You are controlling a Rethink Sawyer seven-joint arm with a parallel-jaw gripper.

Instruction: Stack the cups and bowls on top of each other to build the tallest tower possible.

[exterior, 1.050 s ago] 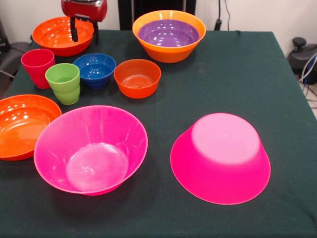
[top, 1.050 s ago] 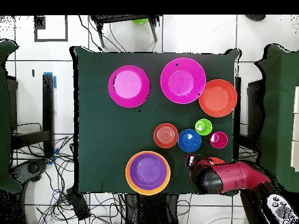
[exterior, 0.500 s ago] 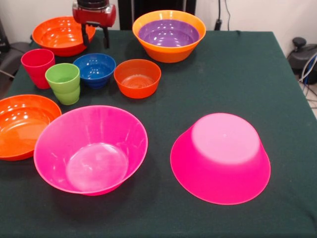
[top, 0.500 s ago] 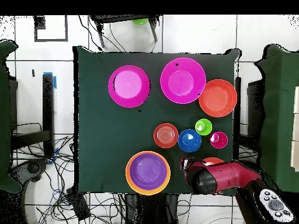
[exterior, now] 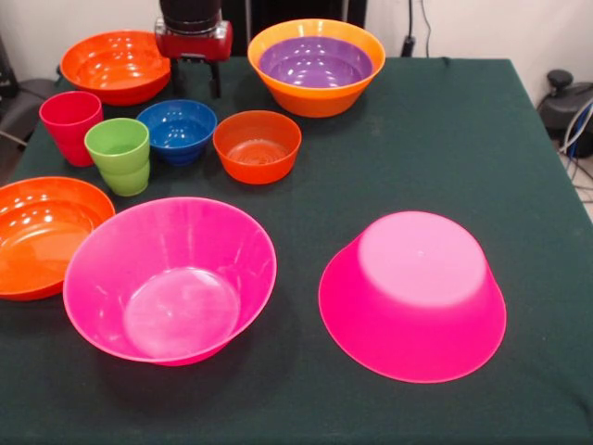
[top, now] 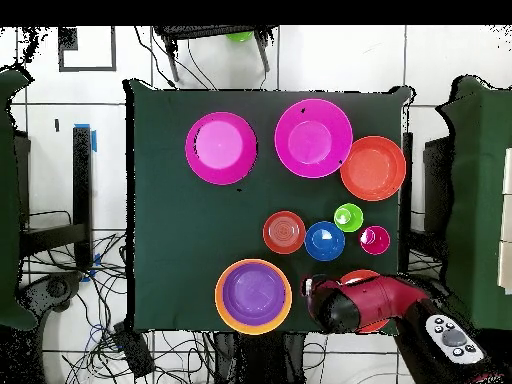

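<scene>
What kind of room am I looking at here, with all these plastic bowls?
Probably a robotics lab or test room. A red robot arm hangs over a cloth-covered table, loose cables trail across the tiled floor, and the bowls look laid out for an exercise.

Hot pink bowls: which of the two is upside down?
The hot pink bowl with its flat base facing up; the other pink bowl sits open side up.

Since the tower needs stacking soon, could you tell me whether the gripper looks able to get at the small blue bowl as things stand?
Probably yes. The gripper hangs with its jaws open just behind the blue bowl, which is empty and uncovered. The green cup stands close beside it, which could crowd that side.
</scene>
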